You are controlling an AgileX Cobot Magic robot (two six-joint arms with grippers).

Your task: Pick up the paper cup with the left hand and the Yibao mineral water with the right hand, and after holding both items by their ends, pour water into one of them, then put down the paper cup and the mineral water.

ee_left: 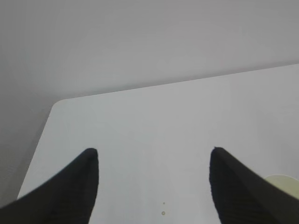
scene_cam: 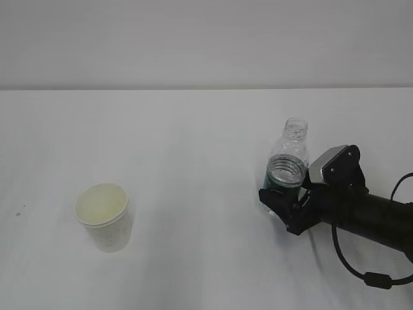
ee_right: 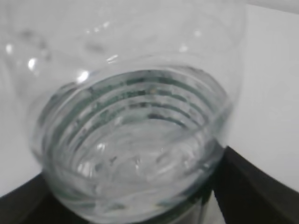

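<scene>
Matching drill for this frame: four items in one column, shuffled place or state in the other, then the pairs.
Items
1. paper cup
2. Yibao mineral water
3. left tool
4. right tool

States
A. fingers spread over bare table, nothing between them
B. stands upright on the left of the table, untouched
C. fingers on either side of the bottle's lower part
D. clear, uncapped, upright on the right side

Pairs: 1-B, 2-D, 3-A, 4-C

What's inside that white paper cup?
The cup shows only a pale yellowish inside wall; no water is visible. Its bottom is hidden by the near rim in the exterior view.
</scene>
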